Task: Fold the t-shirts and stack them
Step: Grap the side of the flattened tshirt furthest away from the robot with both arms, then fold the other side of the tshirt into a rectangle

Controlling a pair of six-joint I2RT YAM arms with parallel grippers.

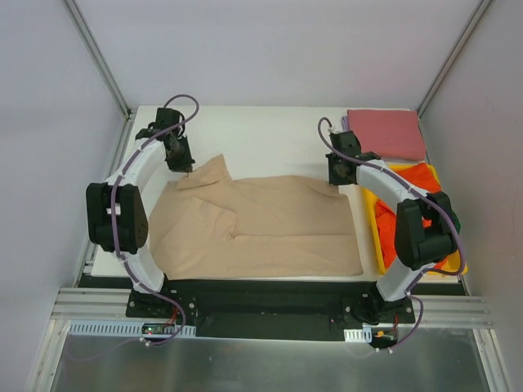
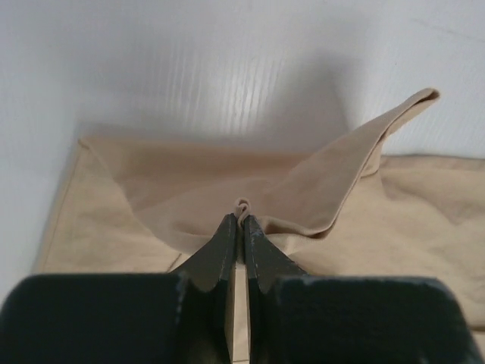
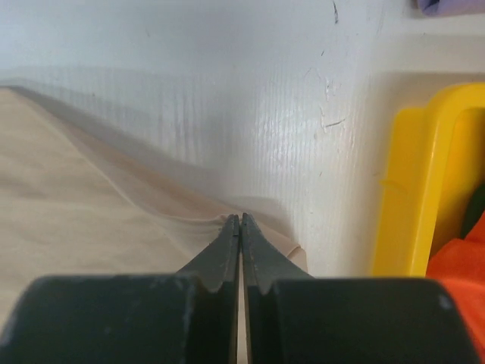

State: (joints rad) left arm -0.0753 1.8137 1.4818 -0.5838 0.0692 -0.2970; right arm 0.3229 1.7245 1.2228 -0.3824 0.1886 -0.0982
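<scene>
Table (image 1: 270,135): tan shirt (image 1: 270,229), yellow tray (image 1: 377,237), perhaps pink shirt (image 1: 386,133).

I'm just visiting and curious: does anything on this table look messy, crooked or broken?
Nothing looks broken or spilled. The tan cloth t-shirt lies askew, its far-left corner lifted where the left claw pinches it. The bright orange-red cloth shirt sits crumpled, unfolded, in the yellow plastic tray.

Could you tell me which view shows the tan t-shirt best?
Top external: nearly the whole tan t-shirt shows, spread on the table. Left wrist shows only a fold pinched by the left end effector; right wrist only an edge in the right end effector.
</scene>
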